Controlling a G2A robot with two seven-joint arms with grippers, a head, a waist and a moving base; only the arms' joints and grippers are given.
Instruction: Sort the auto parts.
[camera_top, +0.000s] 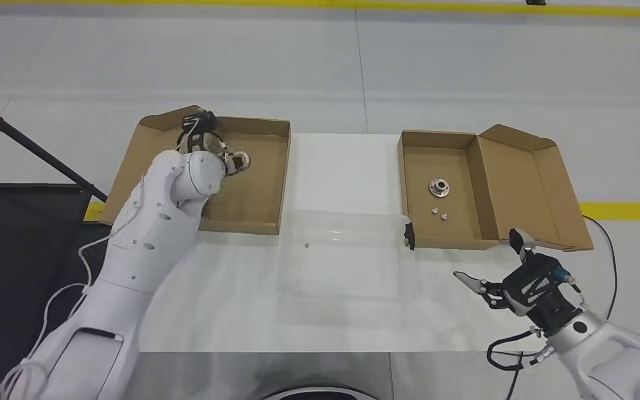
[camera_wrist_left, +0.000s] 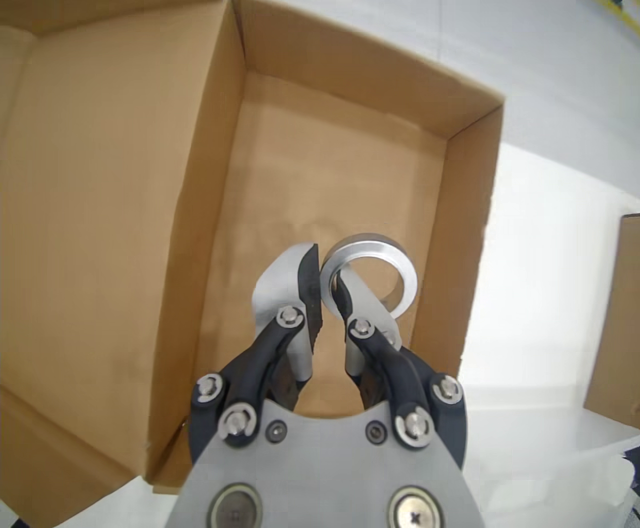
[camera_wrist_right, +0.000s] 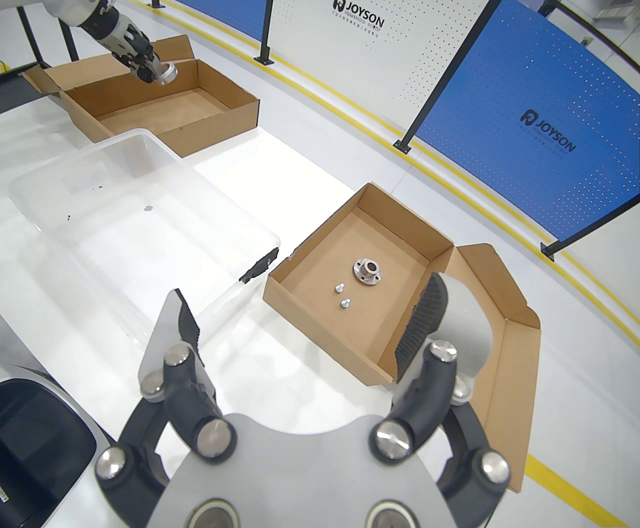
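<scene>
Your left tool (camera_wrist_left: 324, 270) grips the metal ring (camera_wrist_left: 372, 248) by its wall, held directly over the left box (camera_wrist_left: 350, 150), so a release should drop it straight in; your right tool (camera_wrist_right: 307, 295) hangs spread wide, well apart.

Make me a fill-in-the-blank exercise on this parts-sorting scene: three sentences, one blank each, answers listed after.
1. The left gripper is ____ on a silver metal ring, held over an open brown cardboard box.
2. The right gripper hangs near the table's edge with its jaws ____.
3. The second brown cardboard box holds a flanged metal hub and ____ small silver bolts.

Missing words: shut; open; two.
</scene>
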